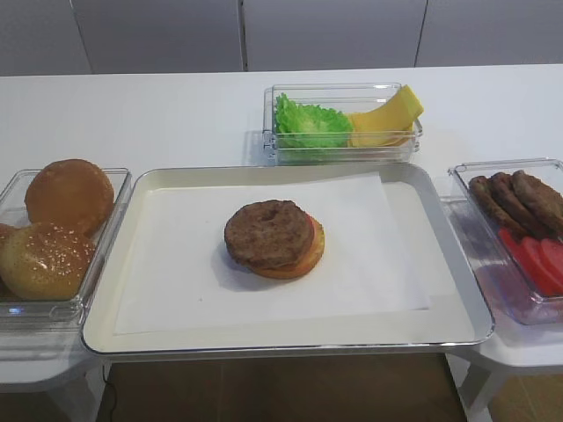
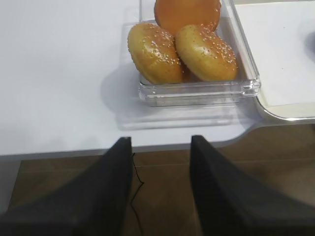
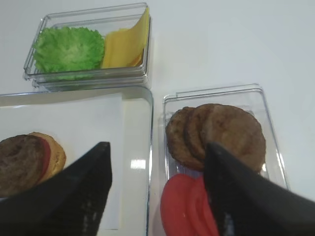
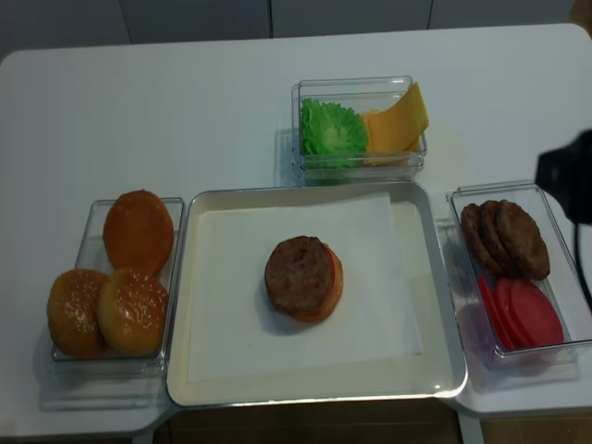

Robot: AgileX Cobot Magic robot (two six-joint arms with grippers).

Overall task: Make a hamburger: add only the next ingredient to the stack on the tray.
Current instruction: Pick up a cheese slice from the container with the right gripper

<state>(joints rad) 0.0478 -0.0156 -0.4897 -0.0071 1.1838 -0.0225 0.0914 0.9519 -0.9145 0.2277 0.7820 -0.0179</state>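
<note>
The yellow cheese slice (image 1: 387, 119) (image 3: 125, 44) (image 4: 398, 120) leans in a clear container behind the tray, beside green lettuce (image 1: 308, 125). The stack (image 1: 274, 238) (image 4: 303, 277) (image 3: 24, 160), a brown patty over red tomato and a tan bun, sits mid-tray on white paper. The cream tray (image 1: 412, 200) (image 4: 418, 242) has a shiny rim. My right gripper (image 3: 157, 145) is open and empty, hovering above the tray's right rim and the patty container. My left gripper (image 2: 161, 139) is open and empty over the table's front edge, short of the buns.
A clear box of golden buns (image 1: 54, 230) (image 2: 192, 44) (image 4: 120, 277) stands left of the tray. Right of it, another clear box holds brown patties (image 1: 519, 200) (image 3: 216, 132) and tomato slices (image 1: 538, 261) (image 3: 184, 206). A dark part of the right arm (image 4: 568, 185) shows at the right edge.
</note>
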